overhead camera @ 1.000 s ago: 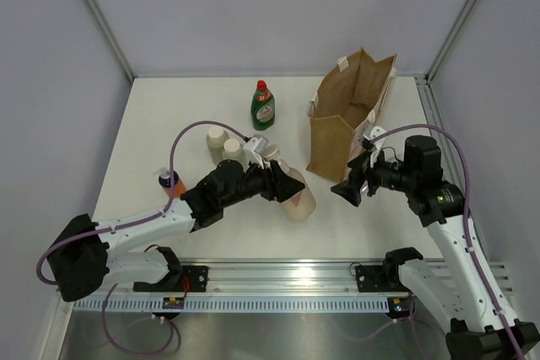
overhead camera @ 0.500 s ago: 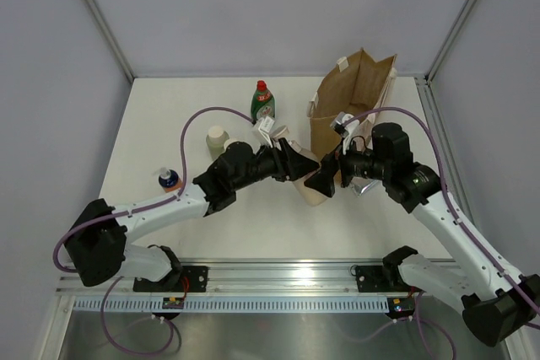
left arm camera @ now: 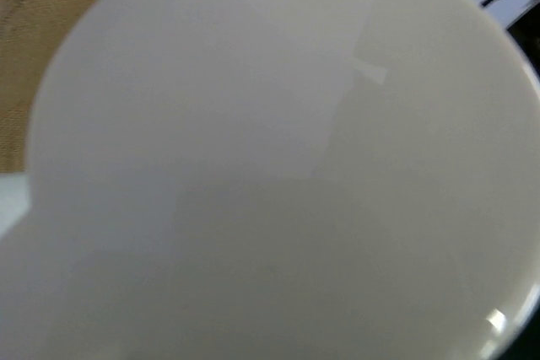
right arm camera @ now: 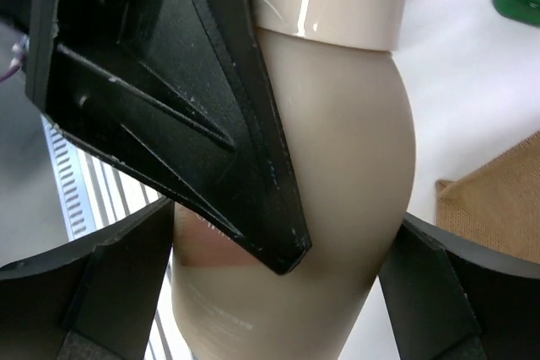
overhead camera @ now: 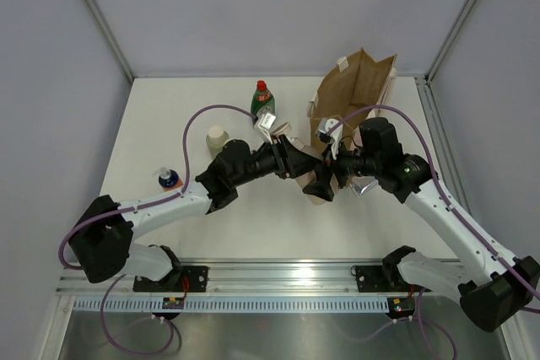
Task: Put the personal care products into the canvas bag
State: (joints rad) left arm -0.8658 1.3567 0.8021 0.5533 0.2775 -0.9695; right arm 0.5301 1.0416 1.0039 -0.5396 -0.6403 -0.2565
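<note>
The job looks to be at an early stage: the beige bottle (right arm camera: 337,166) is just in front of the canvas bag (overhead camera: 359,90), not in it. The left hand (overhead camera: 297,162) is clamped on the bottle, while the right hand (overhead camera: 325,181) has its jaws wide apart on either side of the bottle's body.

On the desk (overhead camera: 152,124) left of the bag stand the dark green bottle (overhead camera: 263,100), two pale white-capped bottles (overhead camera: 218,137) and, farthest from the bag, the small orange item (overhead camera: 169,179).

The bag's floor is out of sight from above, so it may already hold something. Both arms cover the bag's lower front, and the left wrist view shows mostly blurred bottle surface.
</note>
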